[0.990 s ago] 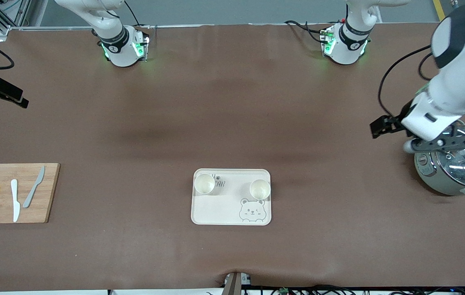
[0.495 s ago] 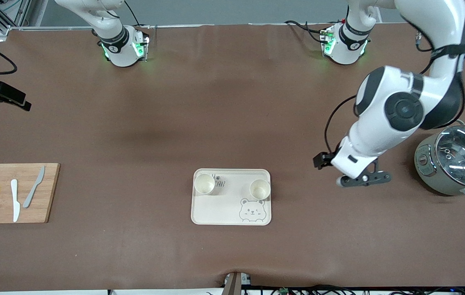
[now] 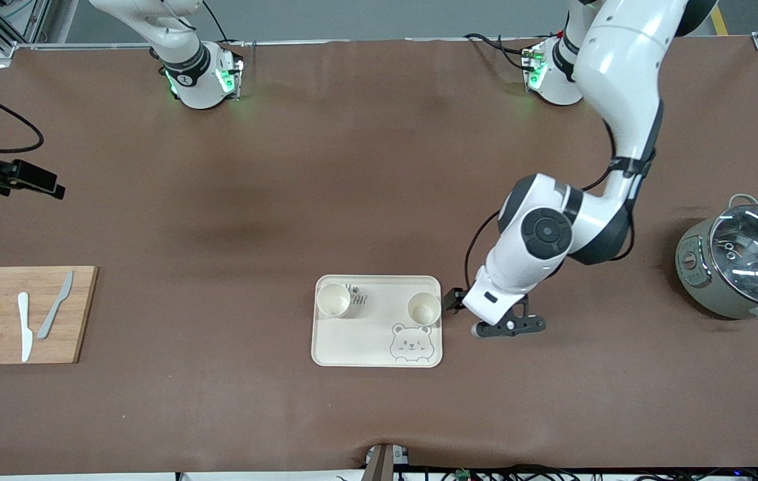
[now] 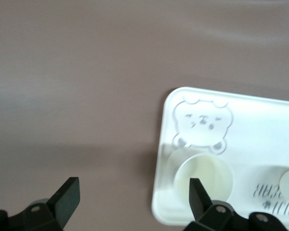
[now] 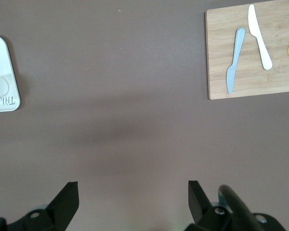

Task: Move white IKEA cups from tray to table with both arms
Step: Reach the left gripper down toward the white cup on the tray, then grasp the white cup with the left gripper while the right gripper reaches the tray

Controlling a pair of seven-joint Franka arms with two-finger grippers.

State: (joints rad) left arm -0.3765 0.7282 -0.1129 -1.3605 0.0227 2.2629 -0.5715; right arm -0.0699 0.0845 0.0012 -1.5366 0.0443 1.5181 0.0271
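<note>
2 plain cream-white cups [image 3: 333, 298] [image 3: 424, 308] are sitting upright on the tray [image 3: 377, 347]; left gripper [image 4: 133, 198] and right gripper [image 5: 133, 197] are hovering open-fingered.

- Left arm [image 3: 623, 87]: reaches from its base out over the table, elbow folded low, forearm angled down toward the middle of the table.
- Left gripper [image 4: 134, 199]: low over bare tabletop, fingers [image 4: 67, 196] spread wide apart, nothing between them. From the front only its black body [image 3: 509, 326] shows, under the white wrist.
- Right arm [image 3: 165, 33]: base and lower link in sight at its own end of the table; most of the rest runs out of the front view.
- Right gripper [image 5: 133, 197]: up high over bare tabletop, pointing straight down, fingers [image 5: 67, 197] wide apart and empty.
</note>
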